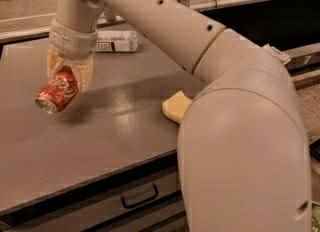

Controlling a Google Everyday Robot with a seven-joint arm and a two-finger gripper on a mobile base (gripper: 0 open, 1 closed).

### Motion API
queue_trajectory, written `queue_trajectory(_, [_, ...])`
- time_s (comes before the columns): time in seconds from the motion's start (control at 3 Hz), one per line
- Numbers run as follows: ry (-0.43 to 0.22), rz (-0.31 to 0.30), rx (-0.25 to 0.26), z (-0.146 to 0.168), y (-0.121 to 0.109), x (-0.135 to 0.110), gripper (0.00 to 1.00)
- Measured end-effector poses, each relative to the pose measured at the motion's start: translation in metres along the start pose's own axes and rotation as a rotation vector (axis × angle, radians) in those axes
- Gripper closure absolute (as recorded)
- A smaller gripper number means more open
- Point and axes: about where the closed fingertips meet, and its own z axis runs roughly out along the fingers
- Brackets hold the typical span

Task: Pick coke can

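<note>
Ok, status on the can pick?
Gripper shut on small red aluminium coke can, above grey table. Can tilted, apparently off the surface. Clear plastic bottle, yellow sponge lie well apart.

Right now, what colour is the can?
Coke can: red, white lettering, in the gripper above the table. Camera view.
</note>
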Motion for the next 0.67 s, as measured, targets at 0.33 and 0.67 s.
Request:
queue_trajectory(0.33, [-0.038,0.052,0.088,-0.0253,-0.0051,0.0088,1.00])
queue_trajectory(0.67, [-0.039,0.050,0.105,-0.0292,-0.0096,0.0086,1.00])
